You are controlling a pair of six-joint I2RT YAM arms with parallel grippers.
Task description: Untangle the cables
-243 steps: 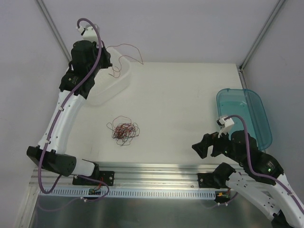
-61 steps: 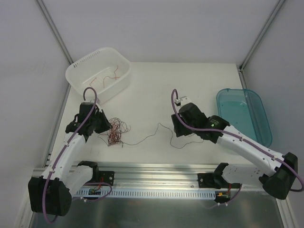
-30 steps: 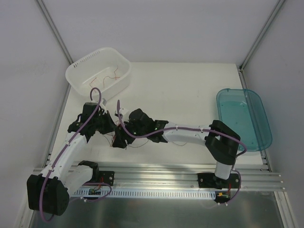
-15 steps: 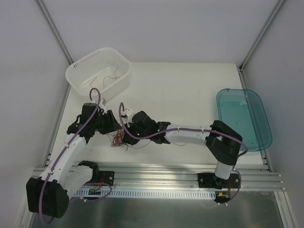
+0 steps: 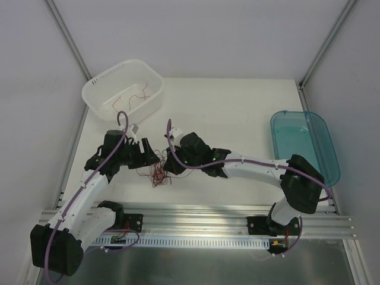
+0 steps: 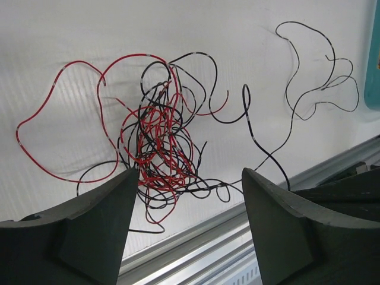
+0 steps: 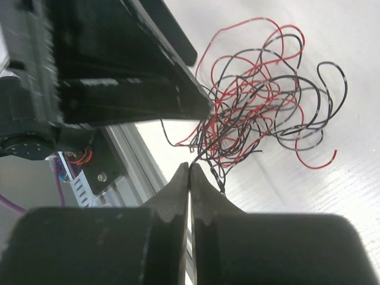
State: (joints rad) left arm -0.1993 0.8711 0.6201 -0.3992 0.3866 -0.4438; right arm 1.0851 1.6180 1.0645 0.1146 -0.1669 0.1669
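The cables (image 5: pixel 158 174) lie as a tangled clump of thin red and black wires near the table's front edge, between the two grippers. In the left wrist view the clump (image 6: pixel 157 142) sits just ahead of my left gripper (image 6: pixel 190 173), whose jaws stand wide open and hold nothing. One black wire (image 6: pixel 314 77) trails off to the right. My right gripper (image 7: pixel 190 167) is shut, pinching a black strand that runs up into the clump (image 7: pixel 255 113). From above, the left gripper (image 5: pixel 151 157) and right gripper (image 5: pixel 168 162) are close together over the clump.
A white basket (image 5: pixel 98 80) at the back left holds a few loose red wires (image 5: pixel 133 98). A teal bin (image 5: pixel 320 127) stands at the right. The metal rail (image 5: pixel 196 211) runs along the front edge, close to the clump.
The left gripper has opened and let go of a red wire in the white basket. The right gripper has shut on a black strand and drawn back to the right, dragging the clump slightly.
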